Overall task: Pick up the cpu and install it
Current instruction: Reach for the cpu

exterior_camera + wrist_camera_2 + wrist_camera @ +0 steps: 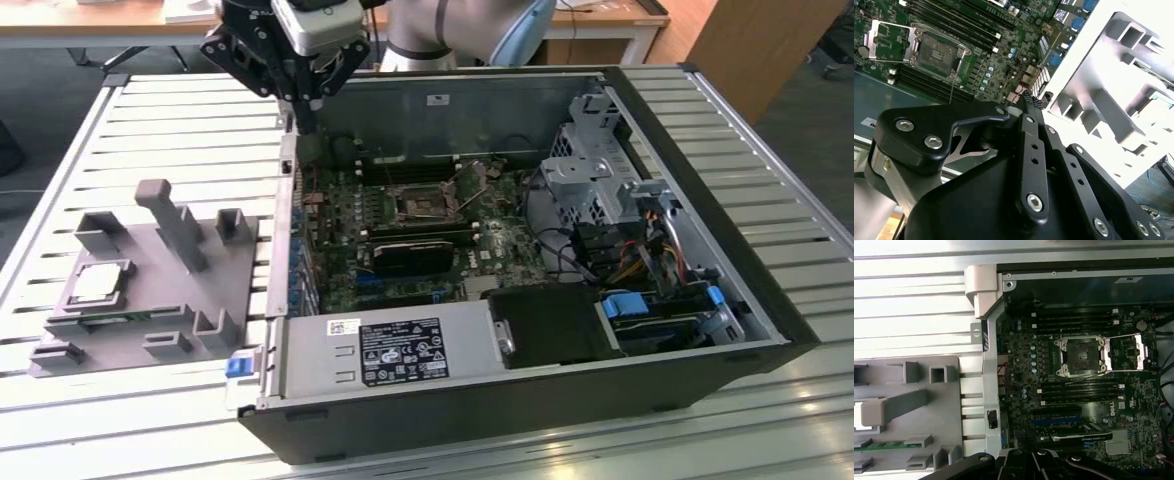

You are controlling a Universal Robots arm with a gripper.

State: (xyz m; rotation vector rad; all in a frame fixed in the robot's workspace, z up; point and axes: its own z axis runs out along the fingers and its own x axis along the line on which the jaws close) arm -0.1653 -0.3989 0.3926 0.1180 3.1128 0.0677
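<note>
The cpu [100, 283], a small silver square chip, lies flat on the grey fixture tray [147, 330] at the exterior view's left, outside the computer case. My gripper [304, 122] hangs high over the case's left wall near its back corner, well away from the cpu. Its two black fingers [1030, 107] are pressed together with nothing between them, so it is shut and empty. The motherboard's cpu socket [424, 203] stands open with its metal frame lifted, and it also appears in both wrist views [936, 48] [1079, 356].
The open computer case [694, 200] lies on a slatted metal table [160, 120]. Inside are memory slots, a black card [411, 255], a drive cage [594, 150], cables and a power supply [387, 350]. Upright posts [167, 215] rise from the tray.
</note>
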